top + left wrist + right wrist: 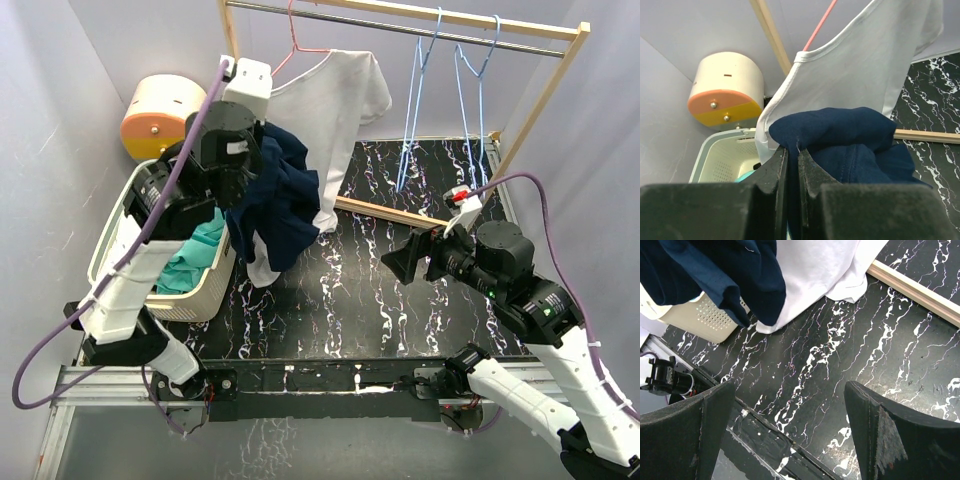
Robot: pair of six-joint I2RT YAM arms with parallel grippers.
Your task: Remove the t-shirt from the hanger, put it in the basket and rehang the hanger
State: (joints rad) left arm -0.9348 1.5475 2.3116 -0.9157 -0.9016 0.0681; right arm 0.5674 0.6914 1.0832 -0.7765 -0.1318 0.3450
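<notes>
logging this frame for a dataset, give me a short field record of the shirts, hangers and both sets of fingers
left fingers: shut on navy t-shirt
right fingers: open, empty, above the table
navy t-shirt: hanging from left fingers, beside the basket
white t-shirt: on pink hanger on the rail
blue hangers: two, bare, on rail
basket: holds teal cloth
</notes>
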